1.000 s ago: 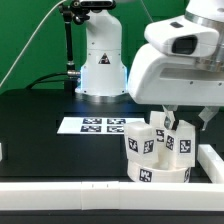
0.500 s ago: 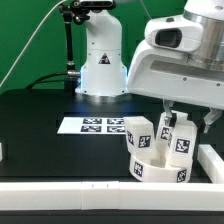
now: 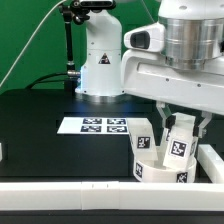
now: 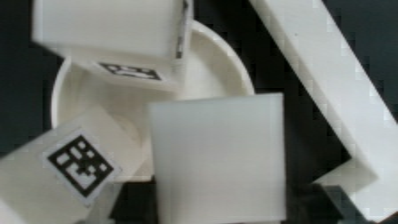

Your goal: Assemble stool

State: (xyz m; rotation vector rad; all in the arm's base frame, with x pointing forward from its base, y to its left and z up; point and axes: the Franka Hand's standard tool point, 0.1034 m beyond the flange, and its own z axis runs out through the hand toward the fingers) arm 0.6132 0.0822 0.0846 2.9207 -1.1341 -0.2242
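On the exterior view's left the black table (image 3: 40,120) lies bare, and the arm's base (image 3: 100,60) stands at the back. Just in front of the base the marker board (image 3: 95,125) lies flat, well apart from the work.

Further right sits the seat (image 3: 160,168), a round white disc lying socket side up near the front rail (image 3: 60,185) and close to the side rail (image 3: 214,160); the corner likely keeps it from sliding while parts are twisted in. Three legs stand upright in it: one leg (image 3: 142,133) at the left, one at the back and another (image 3: 180,148) nearer the exterior view's right, tags facing out.

Over that right-hand leg hangs the gripper (image 3: 178,118). Its jaws stand narrow, closed on the leg's top, probably to turn or press it into its socket. In the wrist view a pale block (image 4: 214,150) fills the middle, which I take to be the held leg, with the seat's rim (image 4: 80,100) curving behind it and the side rail (image 4: 320,60) slanting past.

All three legs can be made out.
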